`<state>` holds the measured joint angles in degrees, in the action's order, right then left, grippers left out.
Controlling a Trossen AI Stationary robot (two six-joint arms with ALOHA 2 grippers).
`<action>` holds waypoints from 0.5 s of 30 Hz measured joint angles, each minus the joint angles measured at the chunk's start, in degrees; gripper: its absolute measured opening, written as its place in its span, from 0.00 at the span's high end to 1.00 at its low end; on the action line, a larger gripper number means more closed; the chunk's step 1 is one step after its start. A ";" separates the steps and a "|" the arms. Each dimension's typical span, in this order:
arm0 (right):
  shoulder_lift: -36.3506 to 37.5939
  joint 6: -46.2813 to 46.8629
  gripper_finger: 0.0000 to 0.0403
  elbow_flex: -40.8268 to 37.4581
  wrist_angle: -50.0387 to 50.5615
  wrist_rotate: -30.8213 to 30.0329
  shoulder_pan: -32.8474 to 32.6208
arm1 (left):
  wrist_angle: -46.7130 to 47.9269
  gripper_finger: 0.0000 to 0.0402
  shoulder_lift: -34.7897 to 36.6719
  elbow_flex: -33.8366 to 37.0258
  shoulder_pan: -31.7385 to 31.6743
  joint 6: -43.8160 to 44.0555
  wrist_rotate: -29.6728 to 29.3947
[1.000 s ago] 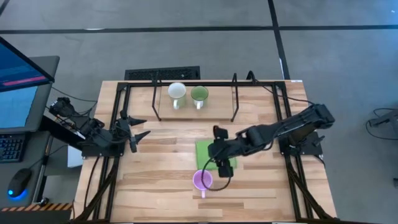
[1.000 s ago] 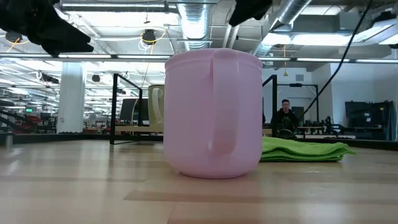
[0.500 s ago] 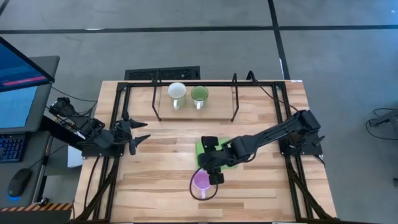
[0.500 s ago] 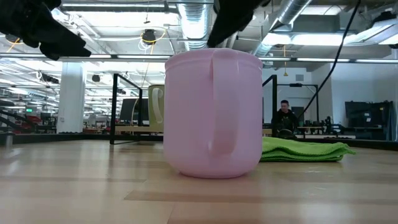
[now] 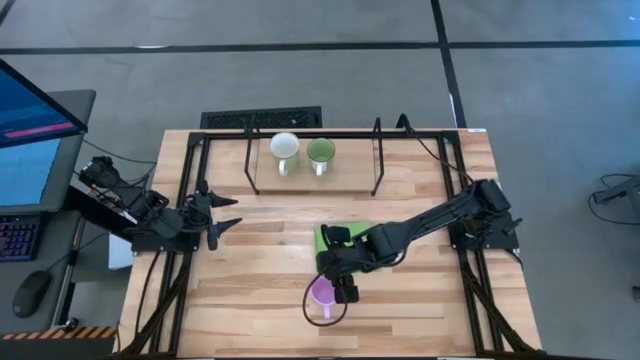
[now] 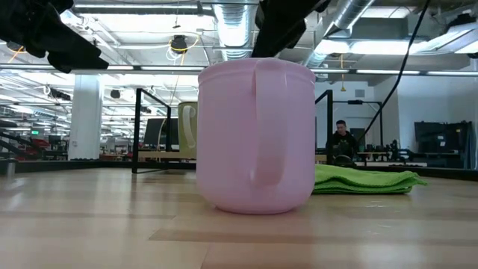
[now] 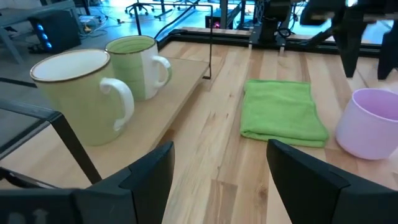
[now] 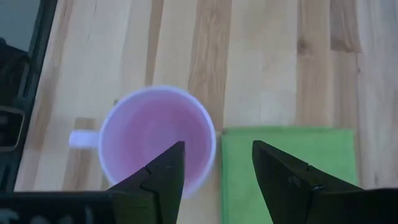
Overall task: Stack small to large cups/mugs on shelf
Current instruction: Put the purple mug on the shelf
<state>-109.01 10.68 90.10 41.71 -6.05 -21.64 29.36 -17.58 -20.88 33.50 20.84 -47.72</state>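
Note:
The pink mug stands upright on the tabletop near its near edge, handle pointing away from the green cloth. My right gripper hovers open just above it: one finger is over the mug's hollow, the other outside the rim on the cloth side. In the low view the right gripper sits just over the pink mug's rim. The white mug and green mug stand side by side on the shelf. My left gripper waits open at the table's left.
The folded green cloth lies flat right behind the pink mug, partly under my right arm. The shelf's black wire uprights stand at its ends, with bare board right of the green mug. Black frame rails run along the table's left and right sides.
My right gripper has moved toward the near edge and slightly left, from over the cloth to over the pink mug, and has come down to just above its rim. It has stayed open. The mugs and cloth have not moved.

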 joint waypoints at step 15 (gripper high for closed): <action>-2.36 -0.61 0.59 -0.04 -1.01 2.25 0.28 | 3.01 0.39 0.00 0.00 0.00 3.28 1.14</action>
<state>-111.36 10.07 90.06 40.70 -3.80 -21.35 32.36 -17.58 -20.88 33.50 24.12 -46.59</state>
